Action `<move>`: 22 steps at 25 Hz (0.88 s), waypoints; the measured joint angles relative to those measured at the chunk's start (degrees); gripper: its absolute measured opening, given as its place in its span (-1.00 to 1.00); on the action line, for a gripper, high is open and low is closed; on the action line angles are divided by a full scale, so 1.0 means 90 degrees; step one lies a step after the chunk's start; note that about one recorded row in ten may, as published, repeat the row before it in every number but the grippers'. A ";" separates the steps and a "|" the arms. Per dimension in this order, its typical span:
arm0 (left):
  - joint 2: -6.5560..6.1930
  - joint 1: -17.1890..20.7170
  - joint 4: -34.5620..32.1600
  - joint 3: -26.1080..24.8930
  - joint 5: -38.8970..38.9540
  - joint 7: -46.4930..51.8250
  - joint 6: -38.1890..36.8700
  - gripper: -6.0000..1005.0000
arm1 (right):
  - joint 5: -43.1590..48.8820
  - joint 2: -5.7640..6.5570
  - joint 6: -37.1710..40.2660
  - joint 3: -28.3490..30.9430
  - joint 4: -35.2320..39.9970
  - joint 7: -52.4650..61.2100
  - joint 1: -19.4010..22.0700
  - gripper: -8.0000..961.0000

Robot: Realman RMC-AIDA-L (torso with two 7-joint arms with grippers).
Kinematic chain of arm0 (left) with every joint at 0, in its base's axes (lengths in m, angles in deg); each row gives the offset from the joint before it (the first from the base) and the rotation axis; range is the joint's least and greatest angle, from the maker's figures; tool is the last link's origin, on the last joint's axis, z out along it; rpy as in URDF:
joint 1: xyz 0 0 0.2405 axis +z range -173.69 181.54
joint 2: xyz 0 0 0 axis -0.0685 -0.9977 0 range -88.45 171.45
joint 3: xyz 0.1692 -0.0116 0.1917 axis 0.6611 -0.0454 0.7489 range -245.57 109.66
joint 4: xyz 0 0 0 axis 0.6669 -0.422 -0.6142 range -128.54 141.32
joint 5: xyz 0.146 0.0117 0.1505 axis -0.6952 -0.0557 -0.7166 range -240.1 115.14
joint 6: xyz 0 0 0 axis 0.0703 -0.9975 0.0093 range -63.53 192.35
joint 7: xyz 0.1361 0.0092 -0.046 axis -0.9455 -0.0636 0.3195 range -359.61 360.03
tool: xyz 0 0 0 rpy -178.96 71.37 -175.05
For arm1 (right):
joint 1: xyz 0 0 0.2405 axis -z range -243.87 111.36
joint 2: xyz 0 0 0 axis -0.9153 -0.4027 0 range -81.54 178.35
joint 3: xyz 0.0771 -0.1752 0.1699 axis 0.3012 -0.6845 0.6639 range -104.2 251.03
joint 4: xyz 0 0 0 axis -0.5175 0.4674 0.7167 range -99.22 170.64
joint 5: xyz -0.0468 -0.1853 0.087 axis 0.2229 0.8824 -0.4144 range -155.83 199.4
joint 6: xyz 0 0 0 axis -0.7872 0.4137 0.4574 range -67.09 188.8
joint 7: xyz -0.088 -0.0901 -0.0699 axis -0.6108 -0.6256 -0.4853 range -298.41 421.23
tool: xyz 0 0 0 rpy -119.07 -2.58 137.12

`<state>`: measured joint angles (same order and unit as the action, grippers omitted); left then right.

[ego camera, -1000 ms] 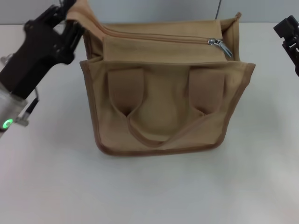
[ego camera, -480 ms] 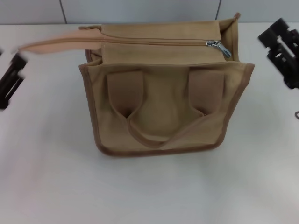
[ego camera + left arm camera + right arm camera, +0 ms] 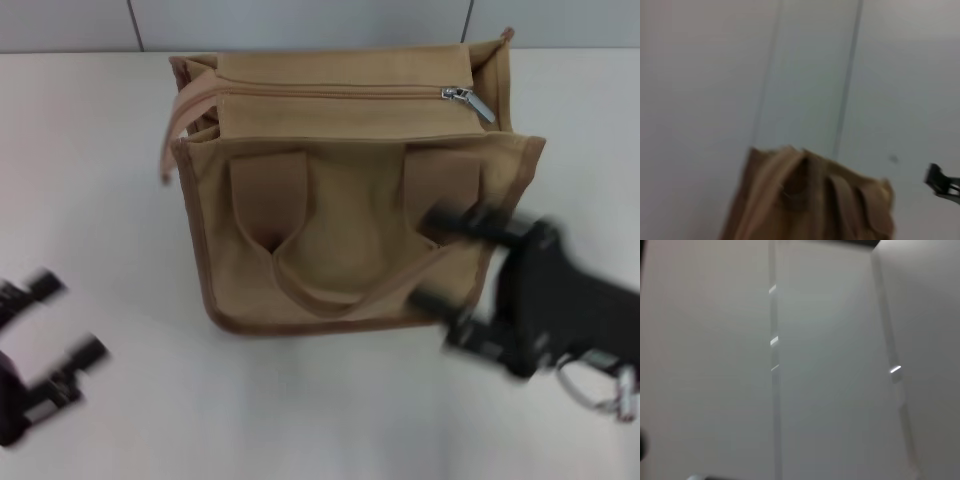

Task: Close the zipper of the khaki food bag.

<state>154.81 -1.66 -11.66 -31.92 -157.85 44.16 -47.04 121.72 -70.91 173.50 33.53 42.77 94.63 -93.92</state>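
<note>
The khaki food bag (image 3: pixel 350 200) stands upright on the white counter (image 3: pixel 300 410), front pocket and strap handles facing the camera. The zipper (image 3: pixel 340 92) runs along the bag top with teeth meshed across the whole visible length, and the silver pull tab (image 3: pixel 470 100) sits at the end stop on the robot's right side, so the closing itself looks done. One loose strap end (image 3: pixel 178 120) droops over the far-left corner of the bag, the tail end of the zipper. The left end effector (image 3: pixel 50 350) is low over the counter, well apart from the bag, which lies ahead of it and off to its right; two fingers are spread apart, nothing between them. The right end effector (image 3: pixel 450 275) is in front of the bag's lower right corner, motion-blurred, fingers spread wide and gripping nothing; whether a fingertip touches the fabric can't be told. The pull tab is up and beyond this end effector, well clear of it. The left wrist view shows the bag's end (image 3: pixel 810 200) from afar, and the right wrist view shows only wall panels. Judgement: task essentially finished, with only getting the arms clear and parked left.
</note>
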 joint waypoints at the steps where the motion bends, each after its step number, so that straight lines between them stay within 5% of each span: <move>1: 0.0000 0.0000 0.0000 0.0000 0.0000 0.0000 0.0000 0.61 | 0.0000 0.0000 0.0000 0.0000 0.0000 0.0000 0.0000 0.27; 7: 0.0180 -0.0645 -0.0211 0.0000 -0.1640 0.0007 0.0026 0.61 | 0.0114 -0.0046 -0.1089 -0.1299 -0.0118 -0.0074 -0.0273 0.27; 12: 0.0293 -0.0996 -0.0203 -0.0001 -0.2114 0.0034 0.0071 0.61 | 0.0092 -0.0052 -0.1428 -0.1324 -0.0217 -0.0080 -0.0205 0.27; 22: 0.0410 -0.1013 -0.0225 -0.0038 -0.2148 0.0001 0.0265 0.61 | 0.0065 -0.0054 -0.1687 -0.1305 -0.0296 -0.0194 -0.0190 0.27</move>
<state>158.50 -10.78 -13.69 -32.26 -177.19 44.17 -44.66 122.31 -71.40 158.32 21.78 40.11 92.88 -95.63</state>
